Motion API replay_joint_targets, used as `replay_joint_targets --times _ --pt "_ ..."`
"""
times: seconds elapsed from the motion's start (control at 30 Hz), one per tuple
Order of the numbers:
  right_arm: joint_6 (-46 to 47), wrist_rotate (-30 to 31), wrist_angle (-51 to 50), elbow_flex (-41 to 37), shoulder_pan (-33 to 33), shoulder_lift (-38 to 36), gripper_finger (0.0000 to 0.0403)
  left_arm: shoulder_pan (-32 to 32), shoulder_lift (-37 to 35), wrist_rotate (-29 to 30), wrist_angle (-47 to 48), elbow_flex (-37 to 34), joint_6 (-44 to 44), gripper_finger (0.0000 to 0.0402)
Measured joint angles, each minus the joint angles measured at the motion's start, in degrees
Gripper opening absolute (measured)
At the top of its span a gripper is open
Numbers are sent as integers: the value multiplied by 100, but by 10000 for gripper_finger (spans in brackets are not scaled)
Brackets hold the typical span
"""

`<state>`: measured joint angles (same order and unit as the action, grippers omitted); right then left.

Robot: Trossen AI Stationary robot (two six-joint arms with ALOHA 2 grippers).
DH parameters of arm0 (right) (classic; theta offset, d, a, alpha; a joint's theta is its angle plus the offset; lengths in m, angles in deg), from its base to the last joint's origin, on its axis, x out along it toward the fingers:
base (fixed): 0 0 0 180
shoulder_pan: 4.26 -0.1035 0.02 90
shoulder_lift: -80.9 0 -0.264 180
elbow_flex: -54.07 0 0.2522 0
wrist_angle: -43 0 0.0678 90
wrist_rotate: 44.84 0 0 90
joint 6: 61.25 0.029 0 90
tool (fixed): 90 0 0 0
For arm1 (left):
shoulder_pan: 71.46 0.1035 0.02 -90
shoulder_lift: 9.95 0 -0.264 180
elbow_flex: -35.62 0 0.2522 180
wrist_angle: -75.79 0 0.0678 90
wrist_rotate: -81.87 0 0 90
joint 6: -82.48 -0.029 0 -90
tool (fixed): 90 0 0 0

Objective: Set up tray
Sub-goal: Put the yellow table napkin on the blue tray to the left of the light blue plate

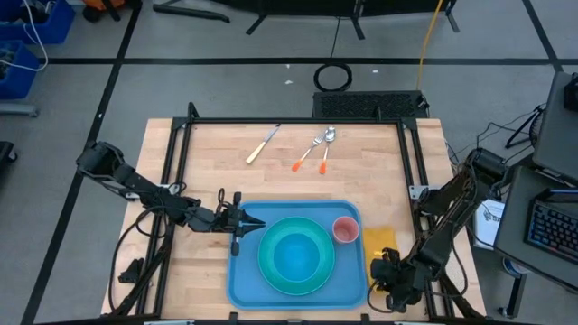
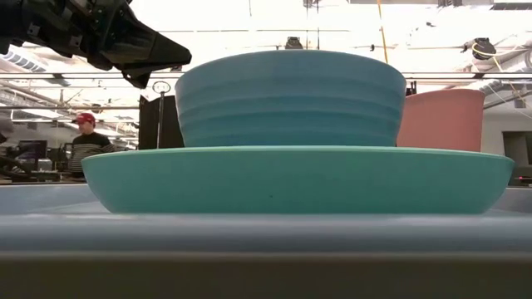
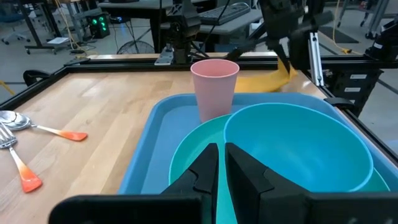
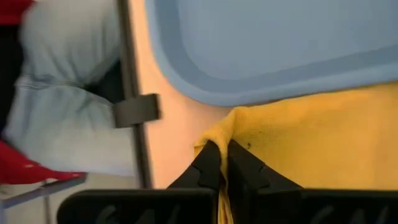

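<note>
Nearest the low camera, the rim of the blue tray (image 2: 266,237) is seen, set on the wooden surface (image 1: 217,153) toward its near edge. A turquoise plate (image 1: 295,257) is carried on the tray, with a blue bowl (image 3: 298,146) stacked on it and a pink cup (image 1: 345,229) standing at the tray's far right corner. The left gripper (image 1: 256,222) is held over the tray's left rim, its fingers (image 3: 205,169) nearly closed on nothing. A pinch of the yellow napkin (image 4: 323,134) (lying just right of the tray) is gripped by the clenched fingers of the right gripper (image 4: 219,163). A knife (image 1: 262,144), a fork (image 1: 309,152) and a spoon (image 1: 327,149) are laid well apart from the tray, toward the far edge.
</note>
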<state>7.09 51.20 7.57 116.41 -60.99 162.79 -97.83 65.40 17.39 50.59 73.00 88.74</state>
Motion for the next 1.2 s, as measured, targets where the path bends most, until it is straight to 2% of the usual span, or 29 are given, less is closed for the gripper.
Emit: replay_joint_targets --times 0.1,0.4,0.87,1.1,1.2 --pt "65 85 -6 0 0 -340 0 0 0 1 -12 0 0 33" --pt "-333 1432 -208 11 0 -1374 0 0 0 2 -17 0 138 33" --pt "-677 1877 -489 11 -2 -2180 0 0 0 -2 72 0 187 33" --pt "-1183 2412 -437 13 2 -2629 0 0 0 -2 75 0 190 33" --pt "-1353 2427 -469 11 2 -2772 0 0 0 -4 96 0 195 33"
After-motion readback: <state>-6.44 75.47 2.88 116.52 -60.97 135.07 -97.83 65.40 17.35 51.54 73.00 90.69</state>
